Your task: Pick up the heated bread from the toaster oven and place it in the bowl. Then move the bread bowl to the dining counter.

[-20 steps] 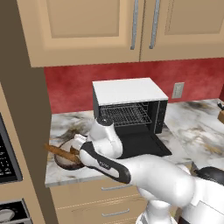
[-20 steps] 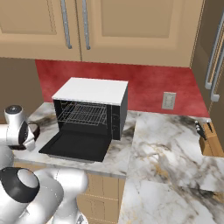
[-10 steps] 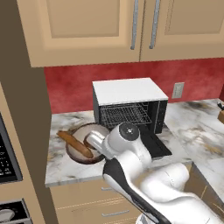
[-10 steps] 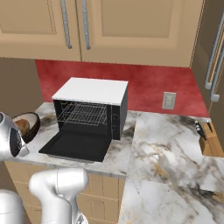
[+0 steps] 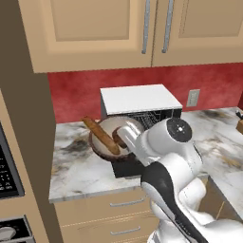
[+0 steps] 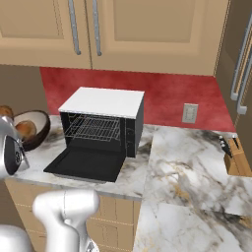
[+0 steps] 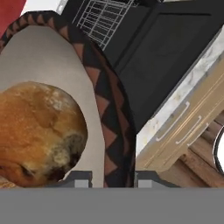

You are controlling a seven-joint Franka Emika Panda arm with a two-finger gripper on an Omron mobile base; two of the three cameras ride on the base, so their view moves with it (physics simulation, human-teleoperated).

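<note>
Claw point(image 7: 106, 178) is pinching the rim of the bowl point(image 7: 114, 131), one finger inside and one outside, jaws drawn narrow on the wall. Heated bread point(image 7: 37, 133) is sitting inside the bowl, just beside the inner finger. In the left base view the bowl point(image 5: 105, 134) is hanging tilted at the end of the arm, a baguette point(image 5: 101, 136) leaning in it. Beyond the claw, the toaster oven point(image 6: 106, 120) is standing with its door point(image 6: 86, 165) dropped open.
</note>
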